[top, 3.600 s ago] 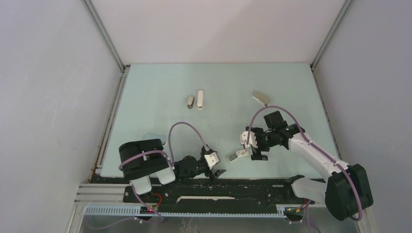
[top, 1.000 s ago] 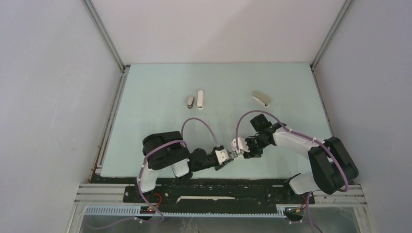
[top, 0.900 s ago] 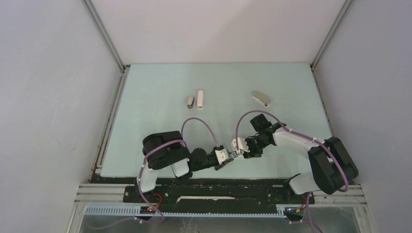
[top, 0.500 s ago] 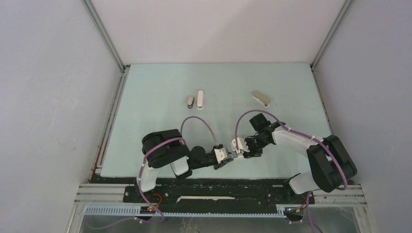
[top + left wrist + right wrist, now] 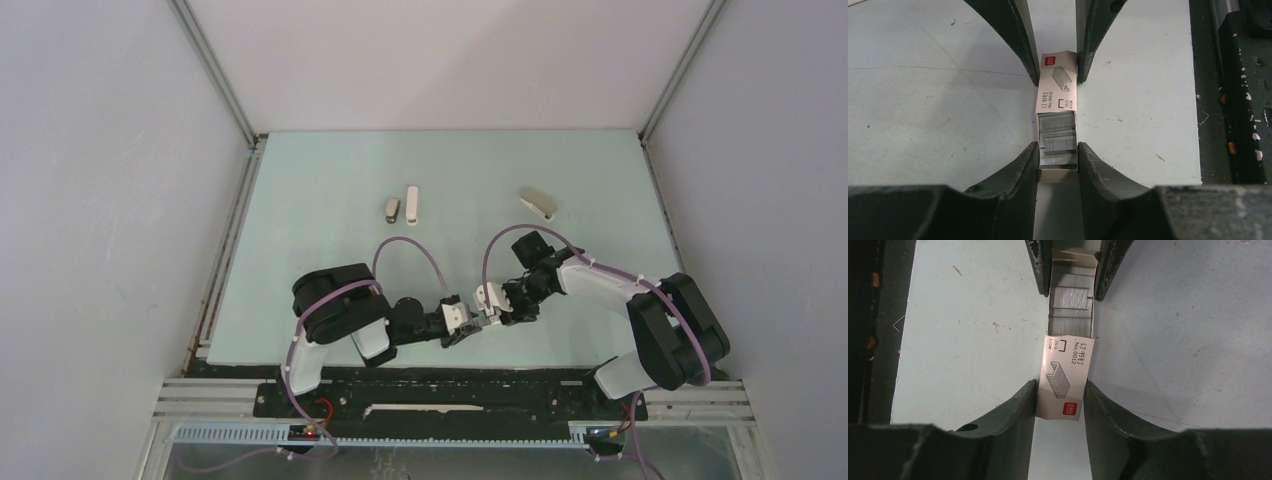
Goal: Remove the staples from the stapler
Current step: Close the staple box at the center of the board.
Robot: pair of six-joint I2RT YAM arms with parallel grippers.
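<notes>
small cardboard staple box [image 5: 1057, 90] is pinched from both ends, low over the table [image 5: 330, 180], near its front edge, approx centre. whether the box touches the table can't be told.

left claw [image 5: 1058, 151] is pressed onto the sides of the inner tray [image 5: 1057, 172], which is slid partway out of the printed sleeve [image 5: 1064, 382]. right claw [image 5: 1059, 390] is pressed onto the sleeve's sides at the red-label end. both claws are closed only to the box's width, w/ pads flat on the cardboard. claws are lined up facing each other, tips apart, w/ the open stretch of tray between them.

grey staples [image 5: 1057, 139] are seen packed in the exposed tray, in stacked strips. no. of strips can't be told.

stapler [image 5: 537, 203] (grey-beige top, white underside) is lying on the table at back right, at an angle. it's well apart from both claws and not touched. whether it's open or loaded can't be told at that size.

slim white stapler [image 5: 411, 205] and a shorter grey-white item [image 5: 392, 208] are laid just beside each other at back centre-left, also not touched.
</notes>
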